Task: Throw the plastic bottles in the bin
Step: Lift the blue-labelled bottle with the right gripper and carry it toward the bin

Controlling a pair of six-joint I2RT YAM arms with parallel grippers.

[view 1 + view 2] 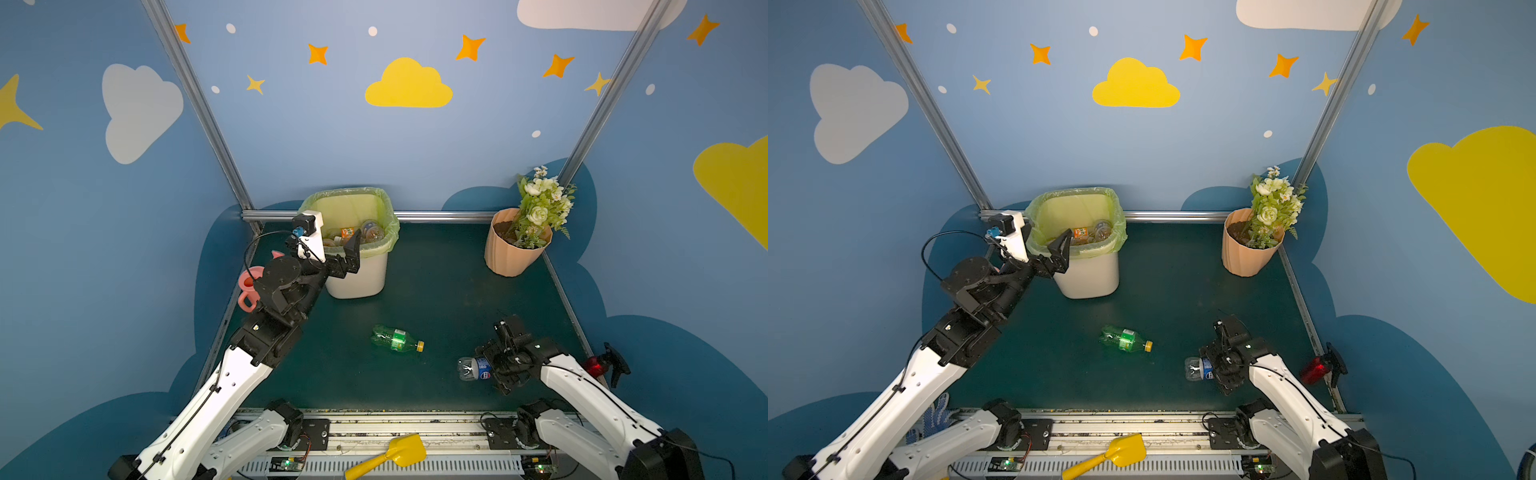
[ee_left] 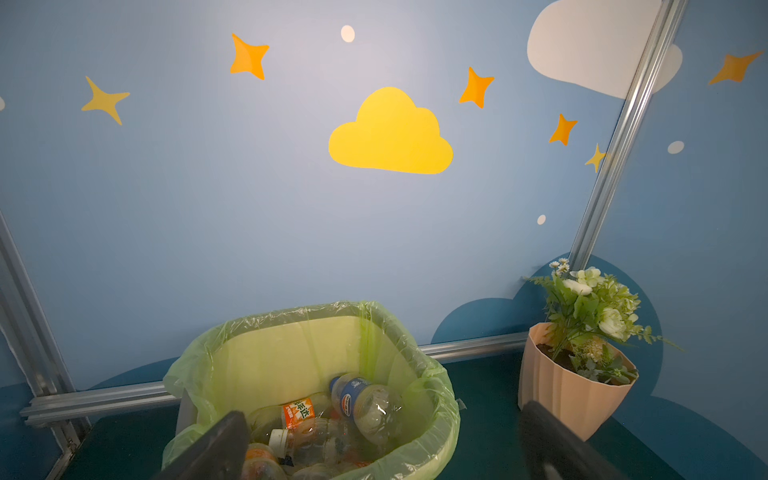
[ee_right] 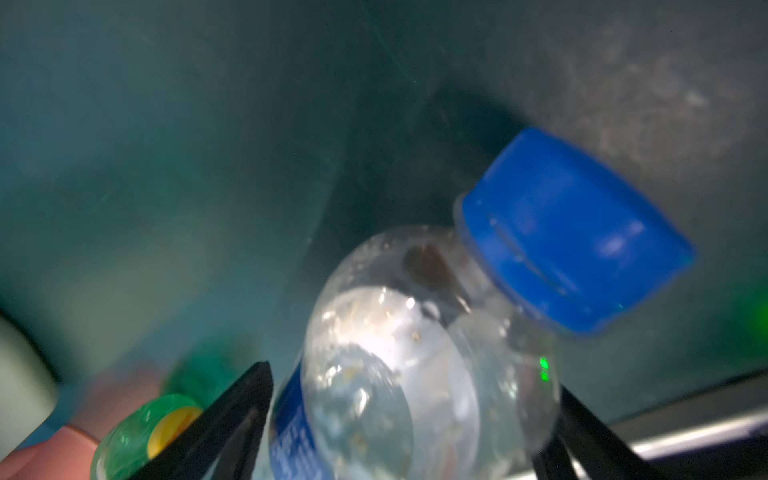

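In both top views the left gripper (image 1: 347, 255) hangs over the near rim of the bin (image 1: 361, 282), jaws wide and empty. A green bottle (image 1: 397, 338) lies on its side mid-mat (image 1: 436, 299), well apart from both arms. The right gripper (image 1: 1212, 370) straddles a clear bottle (image 1: 1192, 369) lying front right.

Left wrist: several bottles (image 2: 365, 407) sit inside the bin, with nothing between the spread fingers (image 2: 216, 449).

Right wrist (blurred): the clear bottle, blue-capped, lies between the two fingers (image 3: 232, 415). Both are close against its sides, though I cannot tell whether they press it yet.
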